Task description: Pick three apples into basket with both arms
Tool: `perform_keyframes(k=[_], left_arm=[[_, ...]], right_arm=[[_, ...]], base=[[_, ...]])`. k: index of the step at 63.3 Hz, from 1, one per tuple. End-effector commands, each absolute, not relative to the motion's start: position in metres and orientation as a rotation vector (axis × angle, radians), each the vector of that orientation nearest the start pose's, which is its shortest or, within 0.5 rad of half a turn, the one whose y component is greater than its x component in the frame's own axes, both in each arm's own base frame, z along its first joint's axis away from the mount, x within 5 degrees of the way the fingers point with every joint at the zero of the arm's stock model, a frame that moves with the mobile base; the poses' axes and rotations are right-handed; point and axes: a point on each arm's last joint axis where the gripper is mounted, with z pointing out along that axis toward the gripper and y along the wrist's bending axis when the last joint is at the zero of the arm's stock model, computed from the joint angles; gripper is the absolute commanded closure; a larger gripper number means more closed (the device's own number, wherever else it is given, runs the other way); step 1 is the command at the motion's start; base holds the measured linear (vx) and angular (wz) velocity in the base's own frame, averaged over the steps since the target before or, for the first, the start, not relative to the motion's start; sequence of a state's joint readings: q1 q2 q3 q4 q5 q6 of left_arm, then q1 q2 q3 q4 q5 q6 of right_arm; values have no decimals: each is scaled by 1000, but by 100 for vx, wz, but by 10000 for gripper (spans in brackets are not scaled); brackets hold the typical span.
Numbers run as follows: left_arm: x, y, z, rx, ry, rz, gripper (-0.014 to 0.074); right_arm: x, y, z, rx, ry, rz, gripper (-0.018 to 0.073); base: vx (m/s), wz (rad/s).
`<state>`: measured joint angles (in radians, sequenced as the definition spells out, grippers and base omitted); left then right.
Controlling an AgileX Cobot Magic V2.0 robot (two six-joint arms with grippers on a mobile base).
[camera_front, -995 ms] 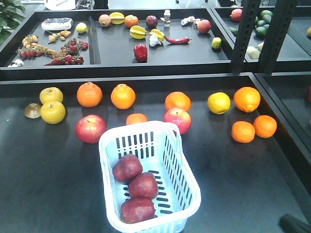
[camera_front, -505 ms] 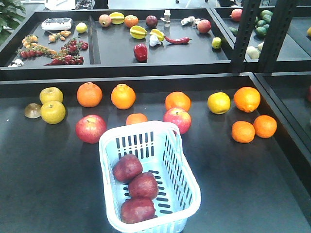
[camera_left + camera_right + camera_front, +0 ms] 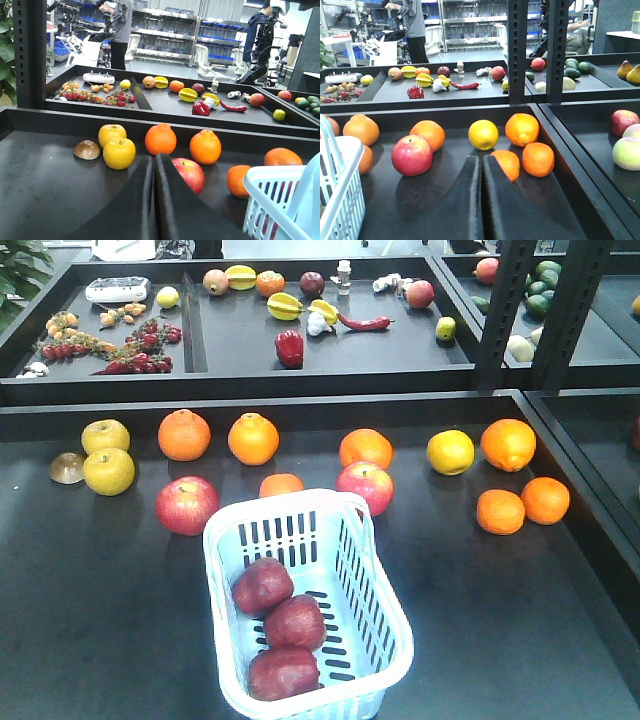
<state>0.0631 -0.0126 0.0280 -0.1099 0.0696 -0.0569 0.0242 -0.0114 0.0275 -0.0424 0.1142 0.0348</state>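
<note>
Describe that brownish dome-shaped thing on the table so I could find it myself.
Start at the white basket on the near black table, then look to the table's far left. There two yellow apples sit together; the dome lies just left of them. It is the only dull brown, flattish piece among round, bright fruit.

Two matte black tools, left tool (image 3: pixel 153 200) and right tool (image 3: pixel 481 200), each with smooth tapering fingers

All three dark red apples (image 3: pixel 280 630) sit in a diagonal row inside the pale blue slotted basket (image 3: pixel 380 580), touching each other.
</note>
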Motion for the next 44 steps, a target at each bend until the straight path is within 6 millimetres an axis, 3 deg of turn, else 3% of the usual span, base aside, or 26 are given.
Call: perform_keyframes(k=[1, 44], left_arm=[[54, 3, 214, -170, 1452, -91, 603], [54, 3, 214, -170, 1452, -91, 603]], right_arm=[[56, 1, 198, 0, 1531, 28, 564], [56, 1, 201, 22, 1492, 57, 564]], base=[[0, 0], [0, 0]])
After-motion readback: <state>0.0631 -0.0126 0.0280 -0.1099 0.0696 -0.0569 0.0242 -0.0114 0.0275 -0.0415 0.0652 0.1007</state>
